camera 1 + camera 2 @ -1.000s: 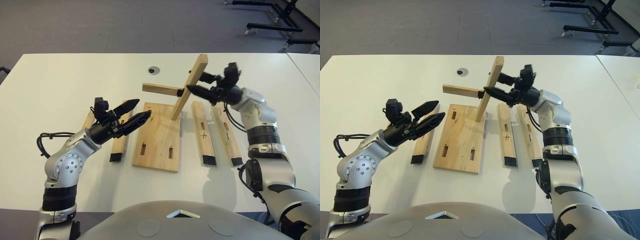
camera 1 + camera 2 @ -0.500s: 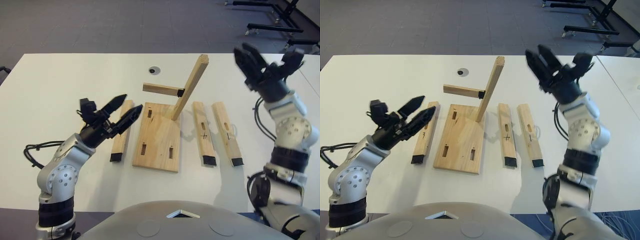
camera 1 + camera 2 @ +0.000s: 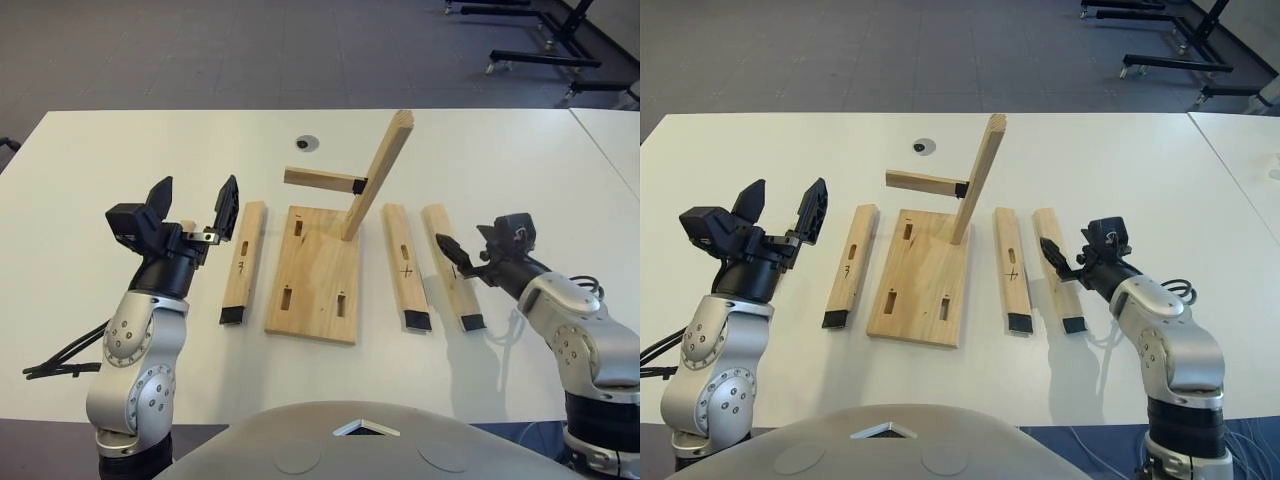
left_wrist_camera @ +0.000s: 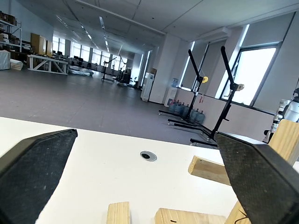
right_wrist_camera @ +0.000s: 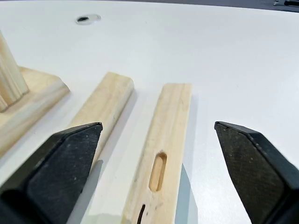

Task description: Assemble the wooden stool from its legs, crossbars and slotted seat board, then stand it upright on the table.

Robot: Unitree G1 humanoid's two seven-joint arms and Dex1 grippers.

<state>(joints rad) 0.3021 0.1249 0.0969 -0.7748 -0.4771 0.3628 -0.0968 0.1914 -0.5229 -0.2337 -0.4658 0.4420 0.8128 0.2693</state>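
Assembly partway; nothing held.
Near right, right gripper spread low astride rightmost leg, seemingly lining up a pick; left gripper splayed, raised near left. Beyond, seat board flat mid-table, tilted leg with crossbar slotted at far end.

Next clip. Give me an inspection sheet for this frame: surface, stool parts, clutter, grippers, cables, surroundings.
Surface: white table with a round grommet at its far side.
Job's things: seat board lies flat. The standing leg leans tilted in it, with the crossbar joined to its side. The left loose leg lies left of the board. The inner right leg and outer right leg lie to its right.
Clutter: nothing seen.
Grippers: left gripper open and empty, raised left of the parts. Right gripper open, low over the outer right leg.
Cables: black cables beside the left arm and at the right forearm.
Surroundings: grey floor, black wheeled stands beyond the table.
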